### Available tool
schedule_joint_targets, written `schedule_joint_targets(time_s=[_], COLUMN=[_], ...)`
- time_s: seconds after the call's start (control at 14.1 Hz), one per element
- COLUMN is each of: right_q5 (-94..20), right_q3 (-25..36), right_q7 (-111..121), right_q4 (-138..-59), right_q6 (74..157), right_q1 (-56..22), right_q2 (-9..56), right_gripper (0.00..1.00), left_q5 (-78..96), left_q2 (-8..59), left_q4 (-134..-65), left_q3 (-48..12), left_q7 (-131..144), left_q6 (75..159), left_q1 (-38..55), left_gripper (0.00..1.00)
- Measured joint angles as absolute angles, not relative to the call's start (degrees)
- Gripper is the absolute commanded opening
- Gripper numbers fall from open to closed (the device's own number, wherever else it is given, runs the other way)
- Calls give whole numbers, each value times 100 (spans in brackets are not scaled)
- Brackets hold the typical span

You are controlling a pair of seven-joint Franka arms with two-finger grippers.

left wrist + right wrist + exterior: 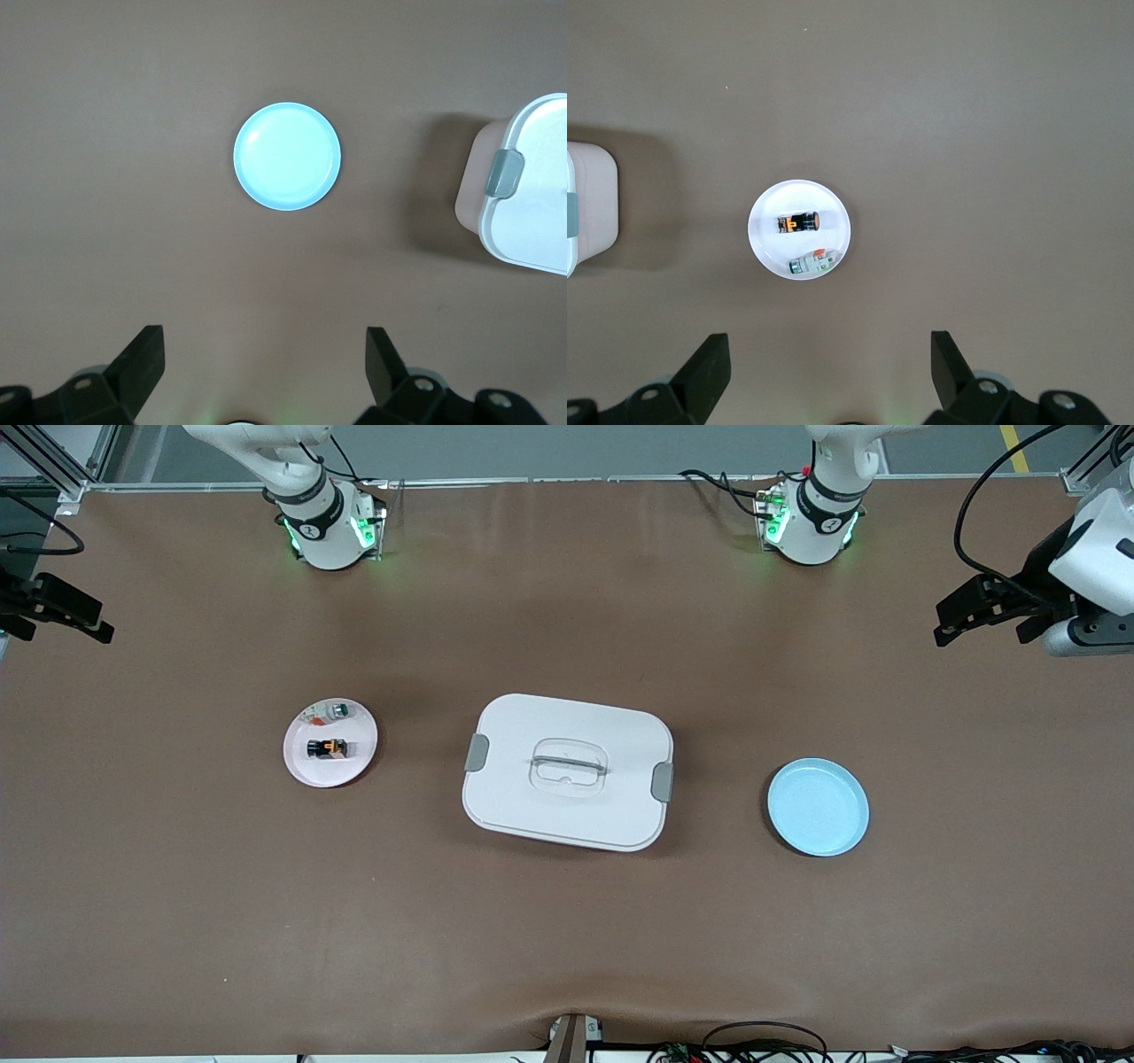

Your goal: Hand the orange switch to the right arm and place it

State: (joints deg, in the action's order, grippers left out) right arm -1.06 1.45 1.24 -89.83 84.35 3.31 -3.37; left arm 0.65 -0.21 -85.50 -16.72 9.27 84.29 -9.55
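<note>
The orange switch [327,748] is a tiny black block with orange marks. It lies on a small pink plate [299,764] toward the right arm's end of the table, and also shows in the right wrist view [799,221] on that plate [767,241]. My right gripper [62,624] is open and empty, high over the table's edge at that end; its wrist view [830,354] looks down on the plate. My left gripper [979,624] is open and empty, high over the table's edge at the left arm's end, with nothing between its jaws in its own view [264,350].
A white lidded box [567,771] with grey clips stands mid-table. A light blue plate [818,807] lies toward the left arm's end and shows in the left wrist view [287,157]. On the pink plate also lies a white piece with green and orange-red parts.
</note>
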Motion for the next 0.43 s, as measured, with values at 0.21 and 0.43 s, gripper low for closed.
schedule_joint_targets(time_s=[0.21,0.43], right_q5=[-106,-108], right_q3=[145,145], right_q7=[124,124], right_q4=[-8983,-8983], right_q6=[8440,8461], right_q1=[331,331], right_q2=[-337,-337], right_gripper=[100,100], left_q5=[-121,-126], left_q2=[-21,-21], left_q4=[-8551,-8551], left_q3=[-1672,-1677], left_q7=[926,925], left_q6=[8429,8429], left_q1=[-956,-955], left_gripper=[100,100])
